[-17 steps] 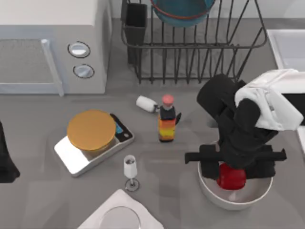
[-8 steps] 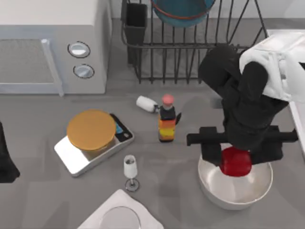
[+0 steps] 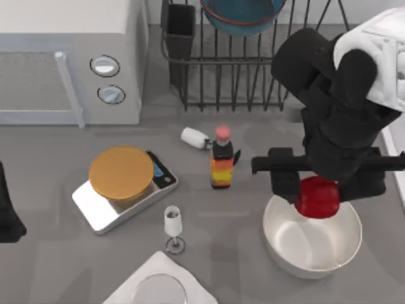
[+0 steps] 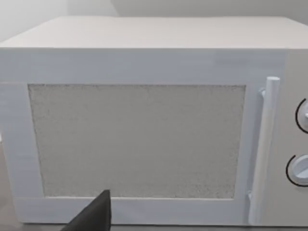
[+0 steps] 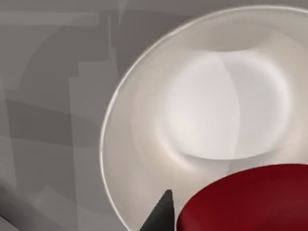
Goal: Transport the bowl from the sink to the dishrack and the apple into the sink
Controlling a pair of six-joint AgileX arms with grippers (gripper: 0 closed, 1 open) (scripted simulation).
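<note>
My right gripper [image 3: 319, 191] is shut on the glossy red apple [image 3: 318, 200] and holds it in the air over the far edge of the large white bowl [image 3: 297, 253]. In the right wrist view the apple [image 5: 250, 199] hangs above that white bowl [image 5: 202, 110], with a dark fingertip [image 5: 161, 215] beside it. The teal-blue bowl [image 3: 243, 14] with its red-orange rim rests in the black wire dishrack [image 3: 253, 82] at the back. A strip of the sink's rim [image 3: 393, 155] shows at the right edge, mostly hidden by my right arm. My left arm [image 3: 7, 212] is parked at the left edge.
A red-capped bottle [image 3: 221, 161] stands just left of the white bowl. A small white container [image 3: 194, 137] lies behind it. A scale with an orange disc [image 3: 123, 183], a wine glass [image 3: 173, 228] and a white plate [image 3: 158, 286] lie front left. The microwave [image 3: 63, 57] fills the back left.
My right gripper has risen out of the white bowl with the apple and drifted back and slightly right. The left arm has not moved.
</note>
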